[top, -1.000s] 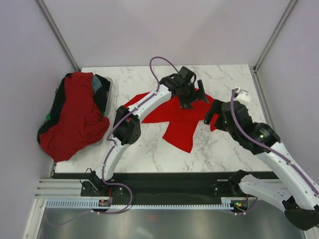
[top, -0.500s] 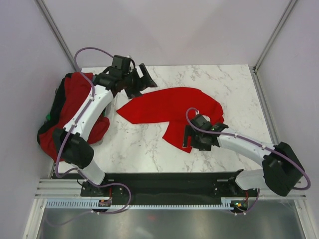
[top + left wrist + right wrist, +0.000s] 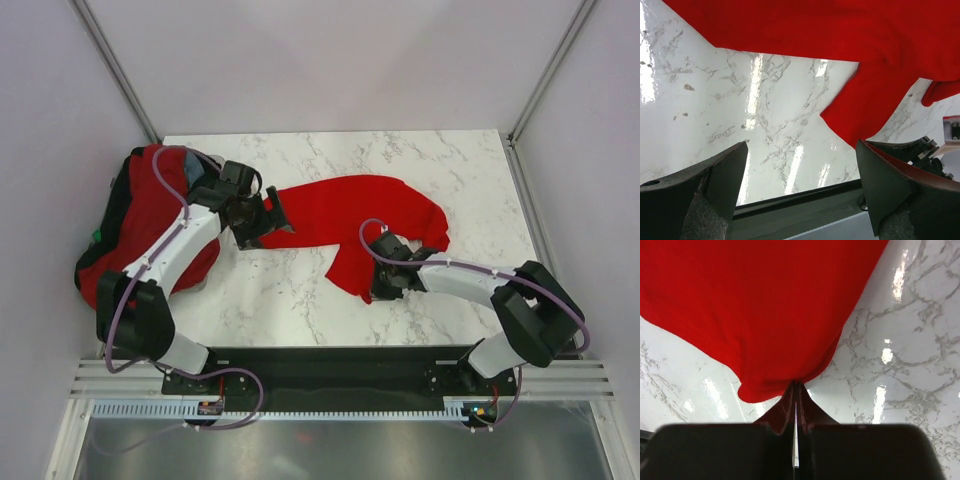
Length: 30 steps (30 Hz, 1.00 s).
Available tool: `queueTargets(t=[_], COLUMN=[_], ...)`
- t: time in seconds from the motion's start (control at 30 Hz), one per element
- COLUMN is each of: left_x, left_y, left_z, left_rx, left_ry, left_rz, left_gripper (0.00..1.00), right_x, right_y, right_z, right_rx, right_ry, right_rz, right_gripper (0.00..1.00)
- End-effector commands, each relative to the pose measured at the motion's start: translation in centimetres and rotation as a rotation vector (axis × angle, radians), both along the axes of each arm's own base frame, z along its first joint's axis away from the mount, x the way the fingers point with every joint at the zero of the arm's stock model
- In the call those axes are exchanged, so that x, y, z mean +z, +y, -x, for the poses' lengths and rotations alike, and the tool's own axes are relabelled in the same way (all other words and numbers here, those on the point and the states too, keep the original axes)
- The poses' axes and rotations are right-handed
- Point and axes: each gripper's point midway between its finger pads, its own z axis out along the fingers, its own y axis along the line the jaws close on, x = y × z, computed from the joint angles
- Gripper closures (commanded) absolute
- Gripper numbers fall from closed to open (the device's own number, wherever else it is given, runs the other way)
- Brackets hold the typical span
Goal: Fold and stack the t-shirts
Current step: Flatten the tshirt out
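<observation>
Starting at the left, the heap of t-shirts [image 3: 140,240] is still waiting, draped over the clear bin [image 3: 208,172] at the table's edge, so most of the stack is not yet begun. My left gripper [image 3: 268,215] is swinging in from the far corner by the bin, where it was half a second ago, and is now hovering at the left tip of the red t-shirt [image 3: 360,210], jaws spread wide and holding nothing; from its wrist view the left gripper [image 3: 800,150] is framing bare marble just short of the cloth's edge. The shirt is lying spread but crooked across the middle of the table [image 3: 460,160], one tail trailing toward me. On that tail my right gripper [image 3: 385,285] is now clamping down: its jaws, wide a second ago, are pressed together, with the hem puckering into the tips of the right gripper [image 3: 796,387]. I am reading this as one corner secured, the other needing a grip before I can straighten the shirt.
</observation>
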Motion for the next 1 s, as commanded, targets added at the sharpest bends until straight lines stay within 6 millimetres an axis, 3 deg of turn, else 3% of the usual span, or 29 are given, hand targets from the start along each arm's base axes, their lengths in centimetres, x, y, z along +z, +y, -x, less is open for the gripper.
queueTargets(t=[0.0,0.07,0.1,0.13,0.17,0.2,0.27,0.3,0.4,0.47,0.5,0.7,0.83,0.97], left_x=[3.1,4.5,4.9,5.5,7.2,7.8,9.2,9.4,9.0,7.7,7.1,0.9,-3.1,-4.2], left_y=[1.1,1.6,2.3,2.6,2.9,3.4,3.8,4.0,4.2,4.3,4.4,6.3,6.9,7.0], left_z=[-1.0,-1.1,-1.0,-1.0,-1.4,-1.6,-1.7,-1.8,-1.5,-0.9,-0.7,1.1,2.0,0.8], left_rx=[-0.009,-0.001,0.008,0.014,0.022,0.031,0.039,0.044,0.052,0.055,0.06,0.118,0.146,0.189], left_ry=[-0.154,-0.189,-0.194,-0.209,-0.248,-0.265,-0.29,-0.295,-0.28,-0.247,-0.236,-0.117,-0.05,-0.045], left_rz=[0.0,-0.005,-0.034,-0.049,-0.058,-0.085,-0.1,-0.111,-0.117,-0.119,-0.124,-0.213,-0.244,-0.238], left_gripper=[0.05,0.06,0.06,0.06,0.06,0.06,0.06,0.06,0.07,0.08,0.08,0.1,0.11,0.12], right_x=[-0.3,4.4,10.6,13.3,16.6,24.0,28.6,32.3,33.1,31.8,30.0,24.5,23.0,21.9], right_y=[-0.1,-0.5,0.6,-1.4,-1.9,-1.8,-4.6,-5.7,-8.6,-10.2,-10.9,-12.8,-14.8,-15.8], right_z=[0.1,-1.8,-4.4,-4.7,-5.5,-7.4,-7.5,-8.3,-7.7,-6.9,-6.0,-3.2,-2.7,-2.7], right_rx=[0.014,-0.003,-0.008,-0.034,-0.053,-0.09,-0.118,-0.164,-0.192,-0.221,-0.227,-0.256,-0.273,-0.266], right_ry=[0.004,-0.079,-0.215,-0.251,-0.311,-0.448,-0.512,-0.575,-0.567,-0.546,-0.509,-0.442,-0.422,-0.407], right_rz=[0.02,0.057,0.004,0.078,0.079,0.009,0.081,0.069,0.149,0.163,0.17,0.189,0.242,0.265], right_gripper=[1.0,1.0,1.0,1.0,1.0,1.0,1.0,1.0,1.0,1.0,1.0,1.0,1.0,1.0])
